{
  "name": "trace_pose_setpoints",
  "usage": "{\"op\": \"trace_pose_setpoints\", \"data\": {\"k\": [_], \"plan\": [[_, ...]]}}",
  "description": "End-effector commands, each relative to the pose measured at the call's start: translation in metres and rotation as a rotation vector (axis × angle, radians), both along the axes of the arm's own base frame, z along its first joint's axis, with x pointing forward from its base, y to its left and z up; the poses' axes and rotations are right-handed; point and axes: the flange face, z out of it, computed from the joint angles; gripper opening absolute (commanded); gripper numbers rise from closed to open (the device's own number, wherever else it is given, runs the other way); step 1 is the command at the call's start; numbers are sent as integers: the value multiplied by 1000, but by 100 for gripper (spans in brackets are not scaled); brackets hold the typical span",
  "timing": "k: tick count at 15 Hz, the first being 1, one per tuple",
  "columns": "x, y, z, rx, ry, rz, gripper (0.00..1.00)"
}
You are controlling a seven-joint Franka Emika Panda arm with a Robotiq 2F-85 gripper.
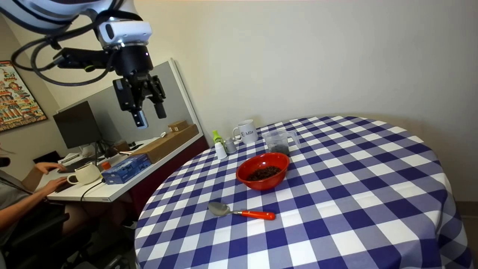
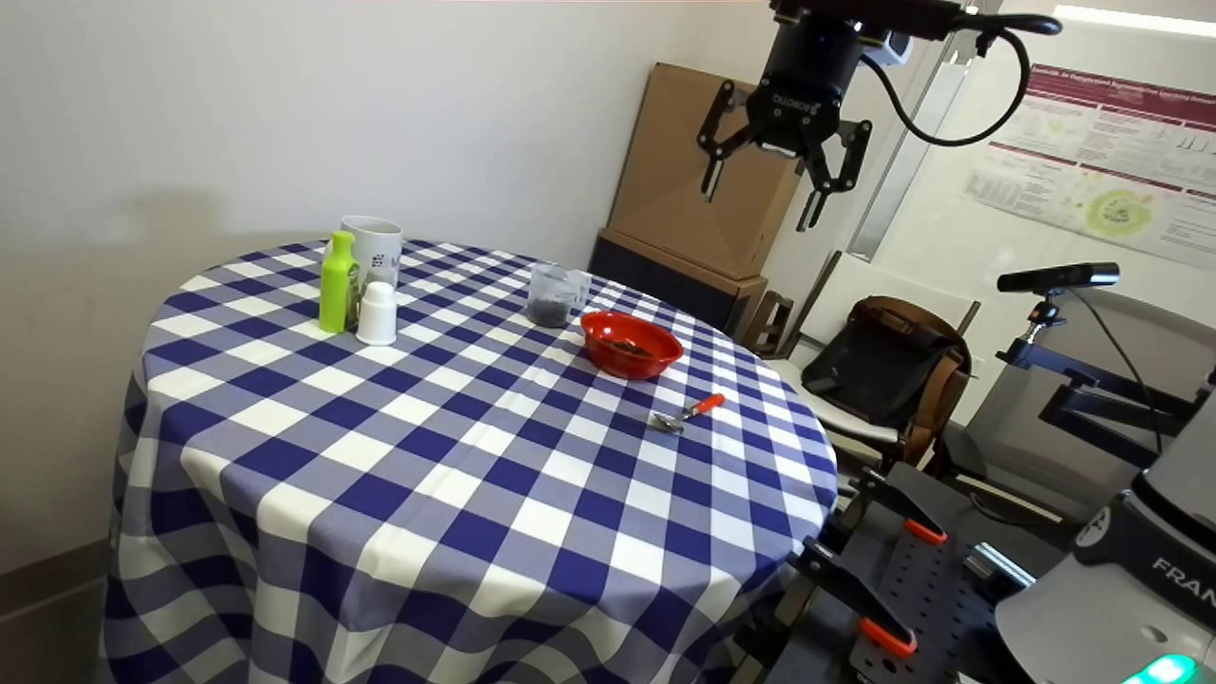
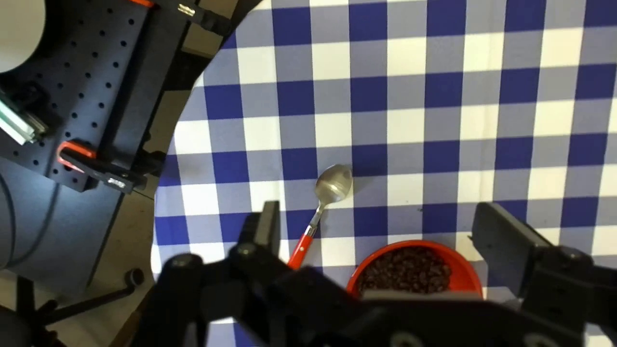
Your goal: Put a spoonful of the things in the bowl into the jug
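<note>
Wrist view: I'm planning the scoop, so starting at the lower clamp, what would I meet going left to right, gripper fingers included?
Lower clamp → one gripper finger → spoon → red bowl → opposite gripper finger.

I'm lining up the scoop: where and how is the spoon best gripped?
By the red handle, probably from straight above. The spoon lies on the cloth, likely leaving little room underneath, and the handle is straight and slim, so the open gripper should manage to close across its width, leaving the metal head free to scoop.
</note>
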Motion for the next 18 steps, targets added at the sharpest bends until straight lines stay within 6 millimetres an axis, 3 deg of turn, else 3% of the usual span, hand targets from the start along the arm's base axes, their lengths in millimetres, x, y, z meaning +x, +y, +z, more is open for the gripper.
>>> {"op": "trace_pose_setpoints", "data": {"k": [1,6,7,9,14,18], "plan": [[-10,-33,-8,-55,-34,-185,100],[-18,-79,-22,-123,-3,-434,100],[-13,-70,-20,-95,6,-354,100],[-14,-74,-22,-95,11,-367,100],[-12,-64,-26,-104,-16,-368,100],[16,-70,-39,-100,-78,-467,100]]}}
